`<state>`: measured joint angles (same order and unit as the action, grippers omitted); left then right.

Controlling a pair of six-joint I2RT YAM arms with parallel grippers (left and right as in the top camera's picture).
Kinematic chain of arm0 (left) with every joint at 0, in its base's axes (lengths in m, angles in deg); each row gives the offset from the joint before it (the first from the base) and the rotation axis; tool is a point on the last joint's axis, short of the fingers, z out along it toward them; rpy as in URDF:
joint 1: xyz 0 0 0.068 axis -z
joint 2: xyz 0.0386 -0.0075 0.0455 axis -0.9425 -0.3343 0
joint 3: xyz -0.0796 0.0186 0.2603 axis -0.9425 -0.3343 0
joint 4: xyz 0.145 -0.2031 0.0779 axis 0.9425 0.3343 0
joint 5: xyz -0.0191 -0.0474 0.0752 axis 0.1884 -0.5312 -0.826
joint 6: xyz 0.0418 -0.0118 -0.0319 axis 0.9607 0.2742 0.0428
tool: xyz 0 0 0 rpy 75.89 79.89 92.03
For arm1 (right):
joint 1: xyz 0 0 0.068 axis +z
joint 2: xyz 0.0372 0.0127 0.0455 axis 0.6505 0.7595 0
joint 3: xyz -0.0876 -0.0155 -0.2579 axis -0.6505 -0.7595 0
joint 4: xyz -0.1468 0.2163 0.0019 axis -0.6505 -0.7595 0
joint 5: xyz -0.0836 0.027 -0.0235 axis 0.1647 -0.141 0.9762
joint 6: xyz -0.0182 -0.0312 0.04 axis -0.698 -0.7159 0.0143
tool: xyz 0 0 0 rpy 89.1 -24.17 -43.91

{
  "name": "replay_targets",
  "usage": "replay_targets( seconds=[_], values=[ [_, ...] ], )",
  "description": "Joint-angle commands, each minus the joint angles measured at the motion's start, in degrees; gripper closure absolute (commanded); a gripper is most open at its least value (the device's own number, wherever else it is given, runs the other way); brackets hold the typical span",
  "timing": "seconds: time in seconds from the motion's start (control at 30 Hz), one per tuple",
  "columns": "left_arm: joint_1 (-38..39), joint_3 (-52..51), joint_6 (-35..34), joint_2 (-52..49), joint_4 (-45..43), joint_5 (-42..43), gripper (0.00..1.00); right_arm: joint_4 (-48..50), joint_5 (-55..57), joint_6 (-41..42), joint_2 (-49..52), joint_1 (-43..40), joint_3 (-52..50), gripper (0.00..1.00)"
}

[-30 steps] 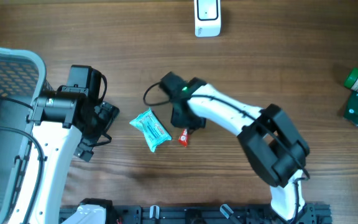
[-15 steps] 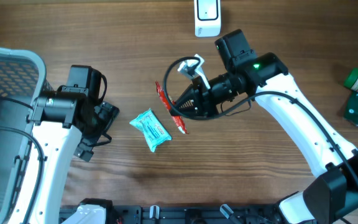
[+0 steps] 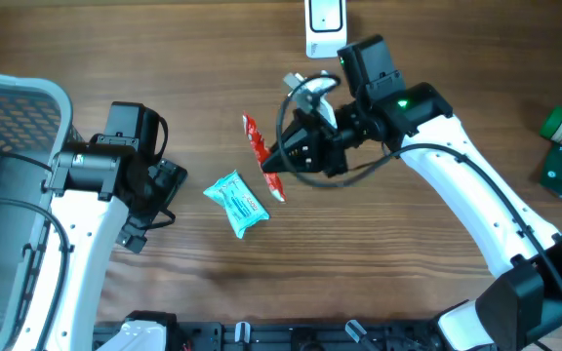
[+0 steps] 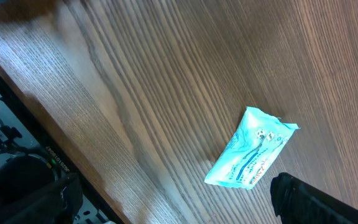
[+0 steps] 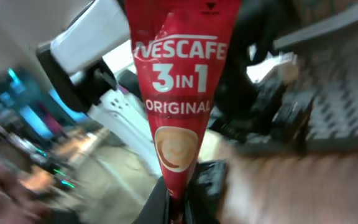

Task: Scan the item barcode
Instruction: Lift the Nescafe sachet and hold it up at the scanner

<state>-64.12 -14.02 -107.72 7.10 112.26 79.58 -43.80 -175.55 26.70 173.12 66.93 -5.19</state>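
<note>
Right gripper point(image 3: 277, 168) pinches the Nescafé 3-in-1 sachet point(image 3: 258, 144) by its middle, raised clear, likely for the scanner point(image 3: 325, 27); left gripper point(image 3: 156, 198) gapes empty.

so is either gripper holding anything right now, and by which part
The right gripper is shut on the red Nescafe 3-in-1 coffee sachet, pinching the middle, just below its cup picture. The left gripper is open and empty.
</note>
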Motion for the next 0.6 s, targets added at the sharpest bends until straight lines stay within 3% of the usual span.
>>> replay_targets(
  seconds=[0.0,0.13,0.2,0.37,0.57],
  values=[
    [-0.26,0.72,0.26,0.52,0.04,0.04,0.00,10.75,-3.65,-13.31,-1.20,1.51,0.50,0.95],
    [-0.26,0.72,0.26,0.52,0.04,0.04,0.00,43.21,-3.63,-13.29,-1.29,2.34,0.50,0.95],
    [-0.26,0.72,0.28,0.52,0.04,0.04,0.00,54.97,-3.63,-13.29,-1.29,2.36,0.50,0.95],
    [-0.26,0.72,0.28,0.52,0.04,0.04,0.00,77.18,-3.63,-13.46,-1.29,2.36,0.50,0.96],
    [-0.26,0.72,0.26,0.52,0.04,0.04,0.00,95.41,-3.56,-13.46,-1.40,2.73,0.50,0.96]
  ],
)
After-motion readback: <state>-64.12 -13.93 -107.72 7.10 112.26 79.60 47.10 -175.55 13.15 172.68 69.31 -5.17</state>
